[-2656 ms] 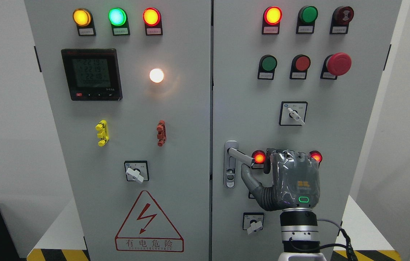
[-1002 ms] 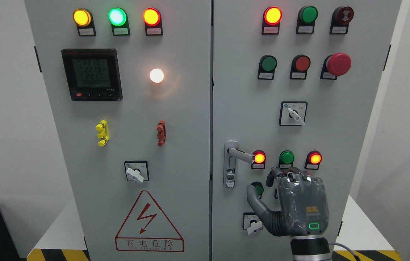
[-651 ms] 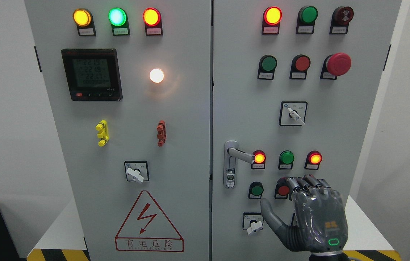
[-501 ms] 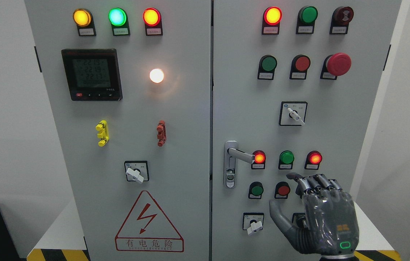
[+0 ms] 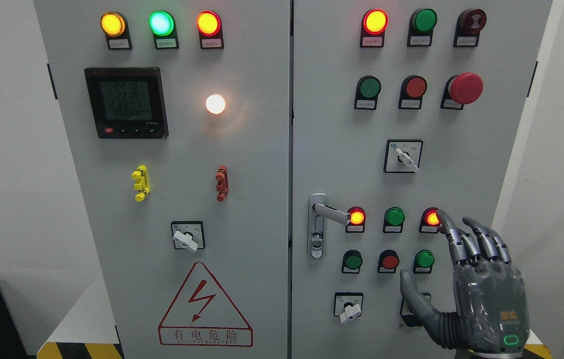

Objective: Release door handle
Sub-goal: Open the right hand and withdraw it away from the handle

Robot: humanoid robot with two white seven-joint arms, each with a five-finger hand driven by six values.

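- Nearest the camera, the right hand (image 5: 471, 294) rises from the lower right corner, its back toward the camera, a small green light glowing near the wrist.
- Its fingers (image 5: 479, 242) are stretched upward and slightly spread, the thumb angled out to the left; the hand grasps nothing.
- The index fingertip overlaps the edge of a lit red lamp (image 5: 431, 218); whether it touches the lamp cannot be told.
- The thumb partly hides a black-framed switch (image 5: 411, 311) low on the door.
- Behind the hand stands the grey cabinet (image 5: 272, 149) with two doors.
- The door handle (image 5: 331, 213), a silver lever on a plate with a keyhole beneath it, sits at the left edge of the right door, pointing right, well apart from the hand and free.
- Just right of the lever's tip is another lit red lamp (image 5: 356, 217), then a green lamp (image 5: 394, 217).
- Below them runs a row of green, red and green buttons, and lower left a white rotary switch (image 5: 349, 305).
- Higher on the right door are a selector switch (image 5: 403, 155) and a red mushroom button (image 5: 465, 88).
- The left door carries a digital meter (image 5: 126, 102), a glowing white lamp (image 5: 215, 103) and a red warning triangle (image 5: 205, 305).
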